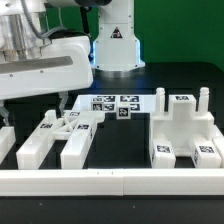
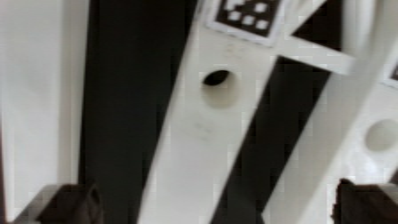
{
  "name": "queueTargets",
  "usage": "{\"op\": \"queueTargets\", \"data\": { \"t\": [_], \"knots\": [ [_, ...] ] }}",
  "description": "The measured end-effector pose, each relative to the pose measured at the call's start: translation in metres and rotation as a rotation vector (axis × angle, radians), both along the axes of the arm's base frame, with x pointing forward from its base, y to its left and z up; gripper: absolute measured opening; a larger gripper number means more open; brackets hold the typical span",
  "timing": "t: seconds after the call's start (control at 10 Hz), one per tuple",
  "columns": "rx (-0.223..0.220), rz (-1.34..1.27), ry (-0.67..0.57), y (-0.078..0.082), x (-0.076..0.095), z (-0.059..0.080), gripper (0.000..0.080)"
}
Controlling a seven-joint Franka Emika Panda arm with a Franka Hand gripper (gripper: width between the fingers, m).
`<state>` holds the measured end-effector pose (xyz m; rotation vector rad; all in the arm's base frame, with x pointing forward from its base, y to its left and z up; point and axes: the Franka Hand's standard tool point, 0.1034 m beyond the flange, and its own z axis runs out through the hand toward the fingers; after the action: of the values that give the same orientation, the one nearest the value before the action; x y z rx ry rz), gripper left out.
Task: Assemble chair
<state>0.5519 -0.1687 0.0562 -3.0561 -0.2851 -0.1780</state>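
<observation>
The gripper (image 2: 217, 205) is released, its fingers spread wide and grasping nothing. It hangs over a long white chair piece (image 2: 210, 130) that shows between the two fingertips with dark gaps either side.

That piece lies flat among the group of chair parts (image 1: 55, 138) near the front edge of the surface (image 1: 120, 140), toward the exterior view's left. The large chair block (image 1: 185, 130) stands well apart on the exterior view's right, with the marker board (image 1: 115, 103) between them, farther back.

The piece looks like stiff, light moulded plastic, smooth enough to slip. It is probably best pinched across its narrow width on the plain stretch, clear of the round hole (image 2: 217, 78).

Its long axis seems to run from the front edge toward the back of the surface. The tag (image 2: 249, 14) sits past the hole, at the end away from the fingertips.
</observation>
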Motion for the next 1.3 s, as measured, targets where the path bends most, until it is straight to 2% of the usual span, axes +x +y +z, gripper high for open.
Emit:
{"op": "queueTargets", "data": {
  "t": [0.1,0.2,0.4,0.5,0.7,0.8,0.9,1.1,1.2,1.3],
  "knots": [
    [0.005,-0.014,-0.043,-0.011,0.001,0.000,0.0649],
    [-0.011,-0.032,-0.095,-0.014,0.002,0.000,0.0649],
    [-0.032,-0.050,-0.161,-0.012,0.002,-0.001,0.0649],
    [-0.075,-0.051,-0.222,-0.014,0.002,0.002,0.0649],
    [-0.123,-0.057,-0.305,-0.019,0.002,0.008,0.0649],
    [-0.207,-0.056,-0.379,-0.035,-0.002,0.007,0.0649],
    [-0.196,-0.047,-0.408,-0.035,-0.004,0.000,0.0649],
    [-0.148,-0.077,-0.408,-0.029,-0.002,0.000,0.0649],
    [-0.100,-0.102,-0.384,-0.016,0.000,0.001,0.0649],
    [-0.073,-0.113,-0.386,-0.003,0.005,0.005,0.0649]
  ]
}}
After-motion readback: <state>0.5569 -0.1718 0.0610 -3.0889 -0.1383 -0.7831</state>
